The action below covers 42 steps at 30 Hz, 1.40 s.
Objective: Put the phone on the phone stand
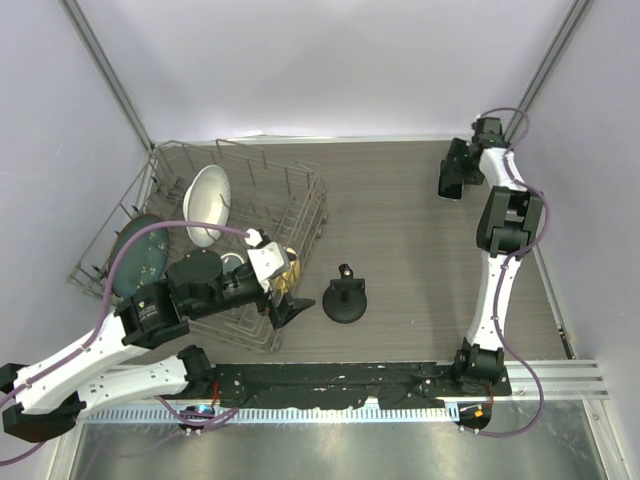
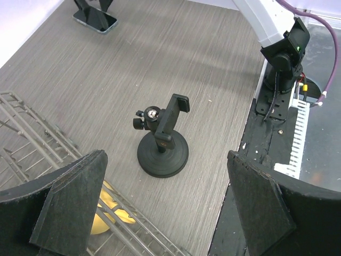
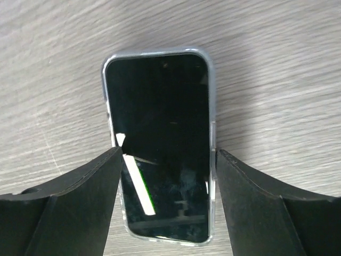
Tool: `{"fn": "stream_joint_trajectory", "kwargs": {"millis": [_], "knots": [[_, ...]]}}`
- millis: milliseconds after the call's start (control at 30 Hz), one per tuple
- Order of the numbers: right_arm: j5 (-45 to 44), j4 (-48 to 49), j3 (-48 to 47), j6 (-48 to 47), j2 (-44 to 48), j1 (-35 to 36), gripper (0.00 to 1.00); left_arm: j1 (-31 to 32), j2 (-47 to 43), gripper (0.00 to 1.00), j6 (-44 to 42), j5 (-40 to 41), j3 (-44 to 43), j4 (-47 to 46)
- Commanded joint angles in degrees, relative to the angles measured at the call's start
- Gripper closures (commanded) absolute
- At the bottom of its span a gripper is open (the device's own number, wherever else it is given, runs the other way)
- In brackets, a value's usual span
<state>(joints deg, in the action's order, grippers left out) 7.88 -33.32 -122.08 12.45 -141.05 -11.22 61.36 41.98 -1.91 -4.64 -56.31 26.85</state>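
Note:
The phone (image 3: 160, 122), black with a clear case, lies flat, screen up, on the wooden table at the far right (image 1: 450, 190); it also shows small at the top of the left wrist view (image 2: 96, 20). My right gripper (image 3: 168, 152) stands over its lower half, open, one finger along each long edge. The phone stand (image 1: 345, 298), with a round black base, stem and clamp, is upright mid-table (image 2: 162, 144). My left gripper (image 2: 166, 157) hovers wide open just left of the stand, holding nothing.
A wire dish rack (image 1: 300, 190) fills the left side, holding a white bowl (image 1: 208, 203), a dark green plate (image 1: 140, 255) and something yellow (image 2: 101, 218). A black mat (image 1: 330, 380) runs along the near edge. The right arm's base (image 2: 279, 69) stands there.

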Motion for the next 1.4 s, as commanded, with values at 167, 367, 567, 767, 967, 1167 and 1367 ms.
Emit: {"fn": "stream_joint_trajectory", "kwargs": {"millis": [167,367,567,767,967,1167,1367], "knots": [[-14.38,-16.94,-8.77,-9.9,-4.31,8.5,0.22,-0.19,-0.05,0.0,0.33,-2.12,0.59,-1.72],[-5.55,-15.65,-3.9,-8.32,-1.09,8.76,0.2,-0.19,0.21,0.0,0.51,-2.91,0.59,-1.89],[7.58,-8.87,-1.04,-6.21,1.75,8.06,0.12,-0.19,0.39,0.0,0.59,-3.44,0.85,-2.33],[14.35,-8.69,-1.49,-4.98,0.34,7.0,0.12,-0.19,0.21,0.0,0.59,-3.62,1.21,-2.33],[6.73,-9.74,-2.19,-4.98,-0.18,8.67,0.12,-0.19,-0.05,0.0,0.59,-3.79,1.56,-2.51],[2.76,-13.87,-7.37,-3.57,-2.56,10.78,0.11,-0.19,-0.14,0.0,0.68,-4.32,1.65,-2.42],[-0.42,-18.86,-13.59,3.36,-4.92,11.22,0.11,-0.19,-0.67,0.0,0.68,-4.49,1.91,-2.51]]}}
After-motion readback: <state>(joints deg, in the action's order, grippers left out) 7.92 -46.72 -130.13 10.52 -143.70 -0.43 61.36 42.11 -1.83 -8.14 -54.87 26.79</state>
